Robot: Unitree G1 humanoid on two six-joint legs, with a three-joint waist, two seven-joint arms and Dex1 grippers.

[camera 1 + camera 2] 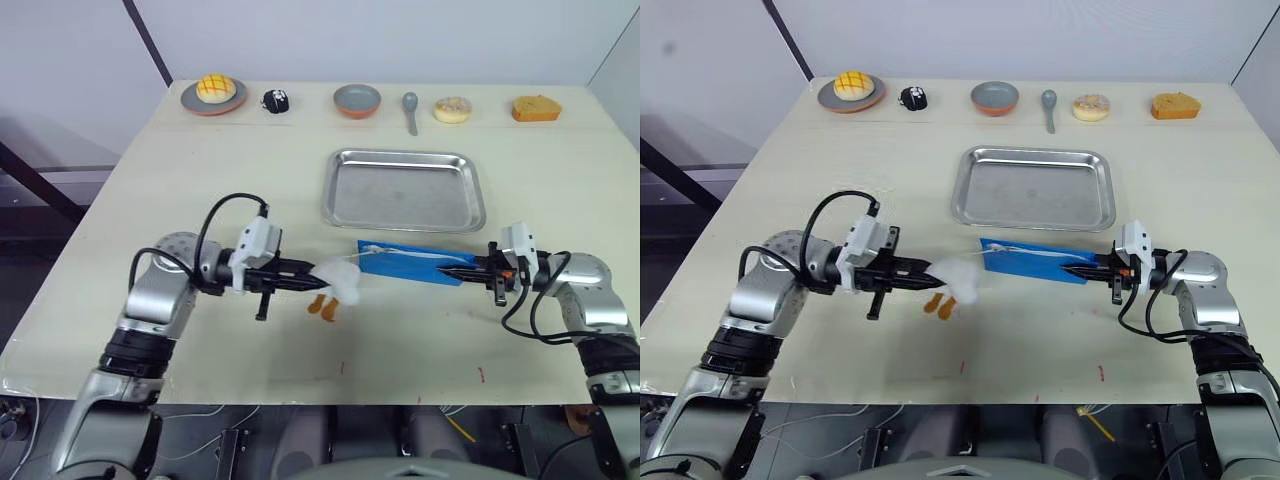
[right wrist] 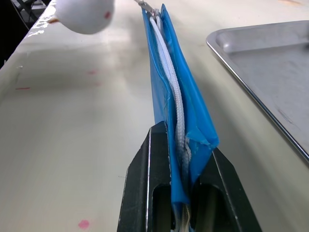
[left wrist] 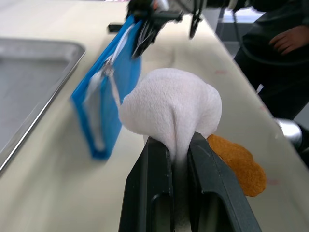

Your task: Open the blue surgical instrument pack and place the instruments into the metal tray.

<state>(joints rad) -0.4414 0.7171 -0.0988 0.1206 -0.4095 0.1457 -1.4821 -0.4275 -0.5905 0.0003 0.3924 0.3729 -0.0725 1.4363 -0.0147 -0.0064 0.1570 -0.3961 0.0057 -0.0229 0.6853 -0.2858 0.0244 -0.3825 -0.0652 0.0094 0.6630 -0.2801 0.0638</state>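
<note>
The flat bright-blue instrument pack (image 1: 417,263) stands on edge on the table just in front of the shallow stainless-steel tray (image 1: 404,189), which is bare inside, its long axis running left-right. The right gripper (image 1: 462,271) pinches its right end. The left gripper (image 1: 310,277) clamps a white plush toy (image 1: 338,279) at its left end.

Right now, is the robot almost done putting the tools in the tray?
Not nearly. The metal tray holds nothing yet. In hand: the right gripper is pinching one end of the blue surgical instrument pack, while the left gripper is clamped on a white plush toy at the pack's other end. Left: getting the instruments out and placing them into the tray.
</note>
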